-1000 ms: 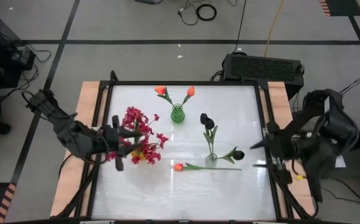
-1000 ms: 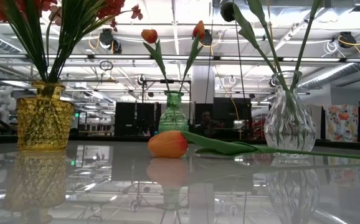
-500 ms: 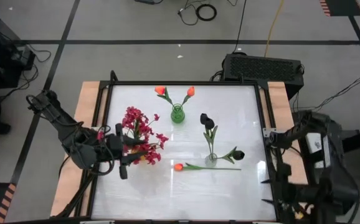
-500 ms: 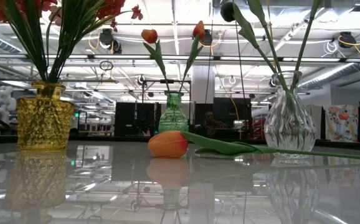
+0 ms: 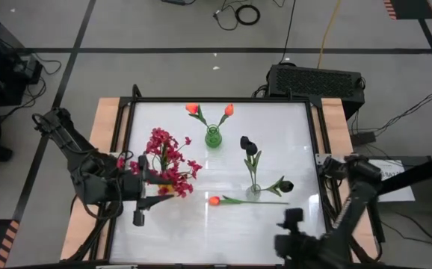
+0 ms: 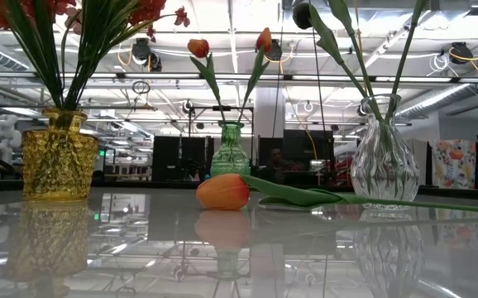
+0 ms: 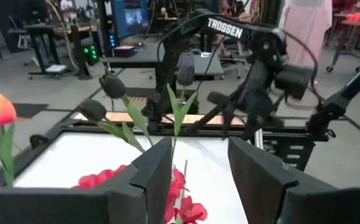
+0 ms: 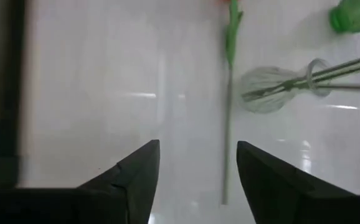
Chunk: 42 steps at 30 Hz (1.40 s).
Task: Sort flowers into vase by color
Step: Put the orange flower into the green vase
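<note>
An orange tulip lies loose on the table, with its bud (image 5: 214,200) (image 6: 222,191) toward the left and its stem (image 8: 228,124) running right, past the clear vase (image 5: 254,189). That vase holds black blooms (image 5: 247,144). A green vase (image 5: 213,137) holds two orange tulips. Crimson sprays (image 5: 167,158) stand in a yellow vase (image 6: 57,157). My left gripper (image 7: 198,146) is open and level at the crimson sprays, which show between its fingers. My right gripper (image 8: 197,146) (image 5: 289,221) is open, slanting down above the table's near right part, short of the loose tulip's stem.
The table's black frame (image 5: 317,134) runs round the white top. Bare top lies along the near edge (image 5: 216,239) and at the far right (image 5: 283,127). A black box (image 5: 317,81) sits behind the far edge. The low view looks into a workshop.
My right arm has swung from beyond the table's right edge down and toward the near edge, and its gripper now hangs over the table's near right part. My left gripper has shifted slightly toward the near edge beside the crimson sprays. No flower or vase has moved.
</note>
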Each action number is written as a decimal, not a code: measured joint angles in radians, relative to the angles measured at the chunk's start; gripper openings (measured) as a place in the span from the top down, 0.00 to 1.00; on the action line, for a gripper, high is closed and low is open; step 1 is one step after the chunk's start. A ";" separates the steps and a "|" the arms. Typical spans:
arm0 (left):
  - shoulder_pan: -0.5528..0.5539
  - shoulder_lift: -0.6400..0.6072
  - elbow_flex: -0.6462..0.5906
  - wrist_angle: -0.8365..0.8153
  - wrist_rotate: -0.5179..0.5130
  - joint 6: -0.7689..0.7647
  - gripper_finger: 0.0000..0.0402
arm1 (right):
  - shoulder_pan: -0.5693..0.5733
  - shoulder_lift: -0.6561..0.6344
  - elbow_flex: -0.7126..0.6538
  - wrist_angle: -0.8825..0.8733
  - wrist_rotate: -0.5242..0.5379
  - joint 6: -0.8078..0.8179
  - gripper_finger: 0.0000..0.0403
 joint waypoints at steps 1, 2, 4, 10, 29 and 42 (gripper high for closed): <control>0.000 0.002 0.000 0.000 0.002 -0.015 0.59 | -0.019 0.006 -0.009 0.000 -0.008 -0.027 0.49; 0.000 0.005 0.000 -0.003 0.002 -0.022 0.59 | -0.033 0.007 -0.025 0.003 -0.010 -0.044 0.50; 0.001 0.013 0.000 -0.003 0.003 -0.023 0.59 | -0.051 -0.017 -0.092 0.044 -0.019 -0.059 0.50; 0.000 0.036 0.000 -0.007 0.004 -0.013 0.59 | -0.090 -0.182 -0.465 0.380 -0.035 -0.046 0.50; 0.002 0.089 0.000 -0.005 -0.010 0.021 0.59 | -0.198 -0.478 -1.171 1.155 -0.020 -0.046 0.55; 0.016 0.088 0.000 0.083 -0.017 0.107 0.59 | -0.204 -0.440 -1.170 1.164 -0.067 0.004 0.96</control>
